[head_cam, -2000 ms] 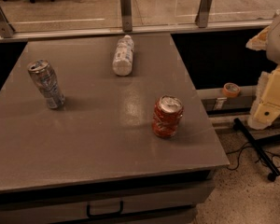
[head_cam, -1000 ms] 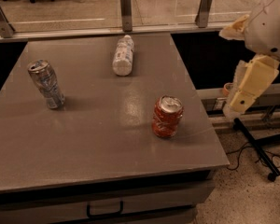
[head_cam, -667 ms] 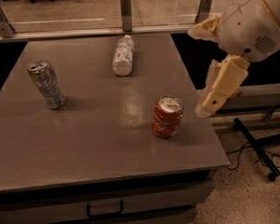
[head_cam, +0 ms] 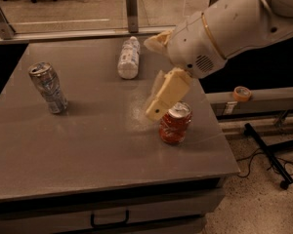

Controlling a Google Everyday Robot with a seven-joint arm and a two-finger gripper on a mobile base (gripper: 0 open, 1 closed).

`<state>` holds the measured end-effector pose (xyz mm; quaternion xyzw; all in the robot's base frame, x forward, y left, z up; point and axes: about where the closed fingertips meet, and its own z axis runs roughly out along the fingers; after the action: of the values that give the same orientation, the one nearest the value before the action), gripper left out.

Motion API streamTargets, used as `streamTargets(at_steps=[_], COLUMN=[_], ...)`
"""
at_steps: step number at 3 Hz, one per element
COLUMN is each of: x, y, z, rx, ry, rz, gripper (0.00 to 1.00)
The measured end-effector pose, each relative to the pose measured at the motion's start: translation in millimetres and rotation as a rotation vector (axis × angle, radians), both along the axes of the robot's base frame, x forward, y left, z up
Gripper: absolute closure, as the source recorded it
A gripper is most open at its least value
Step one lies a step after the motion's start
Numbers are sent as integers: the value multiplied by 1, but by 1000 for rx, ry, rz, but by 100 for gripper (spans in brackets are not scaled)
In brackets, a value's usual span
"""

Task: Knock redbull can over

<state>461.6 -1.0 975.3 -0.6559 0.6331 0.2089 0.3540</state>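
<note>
The redbull can [head_cam: 49,87], slim and silver-grey with a pull-tab top, stands upright at the left of the grey table [head_cam: 88,150]. My gripper [head_cam: 152,77] hangs over the middle-right of the table on a thick white arm [head_cam: 234,26] that reaches in from the upper right. Its cream fingers are spread apart with nothing between them. The lower finger [head_cam: 167,94] ends just left of the top of the red-orange can. The gripper is far to the right of the redbull can.
A dented red-orange can [head_cam: 175,123] stands near the table's right edge. A white plastic bottle [head_cam: 128,57] lies on its side at the back. A tape roll [head_cam: 241,93] sits on a ledge to the right. Black stand legs [head_cam: 268,155] lie on the floor.
The arm has swung in from the right edge of view to over the table, and the gripper now hangs beside the red-orange can. The cans and bottle have not moved.
</note>
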Motion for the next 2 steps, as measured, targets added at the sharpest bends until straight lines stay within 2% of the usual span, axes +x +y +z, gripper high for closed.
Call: streamTargets(at_steps=[1,2], x=[13,8], y=[8,14], z=[4,0], rx=[27,-1], ry=[-41,-11], rz=[-38,-64], gripper=[0,0])
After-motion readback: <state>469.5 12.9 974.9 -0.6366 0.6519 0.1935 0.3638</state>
